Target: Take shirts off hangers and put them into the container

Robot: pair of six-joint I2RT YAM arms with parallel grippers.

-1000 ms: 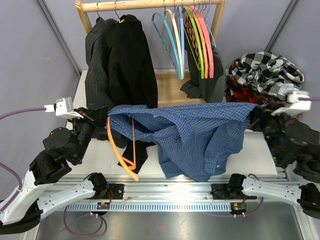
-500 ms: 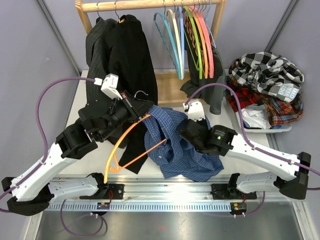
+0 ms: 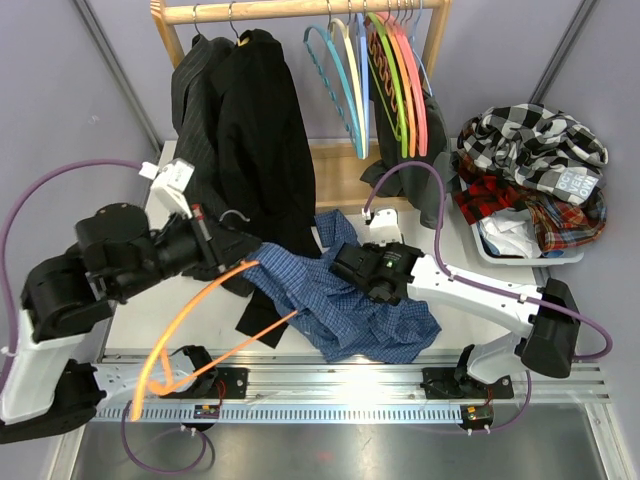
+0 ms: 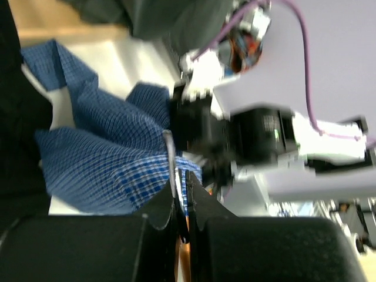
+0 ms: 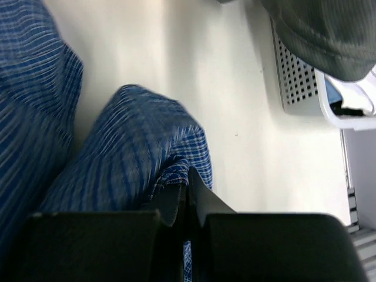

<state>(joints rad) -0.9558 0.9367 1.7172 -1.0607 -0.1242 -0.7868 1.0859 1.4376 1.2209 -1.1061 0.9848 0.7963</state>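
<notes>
Tabletop [image 3: 490, 268]: pale white, carrying everything listed.

Wooden rail [image 3: 300, 10]: across the 12 o'clock edge.

Black shirt [image 3: 265, 130]: hangs from the rail at 11 o'clock, its hem down on the tabletop.

Pinstriped charcoal shirt [image 3: 190, 100]: hangs just beside the black one, on its 9 o'clock side, partly covered by it.

Blue checked shirt [image 3: 350, 320]: off the rail, crumpled on the tabletop from the centre toward 6 o'clock, outside the tub.

Tub [image 3: 520, 258]: pale plastic, at 3 o'clock, heaped with plaid clothes [image 3: 530, 140].

Empty hangers [image 3: 390, 80]: a coloured bunch on the rail at 12 to 1 o'clock.

Orange hanger [image 3: 190, 310]: off the rail, slanting from the centre out to 7 o'clock. One end reaches past the blue shirt's edge and sits inside the cloth.

Left hand [image 4: 181, 191]: at 9 o'clock of centre, fingers closed tight on the orange hanger at its thin metal hook.

Right hand [image 5: 187, 176]: at the centre, fingers pinched together on a fold of the blue checked shirt, low over the tabletop.
</notes>
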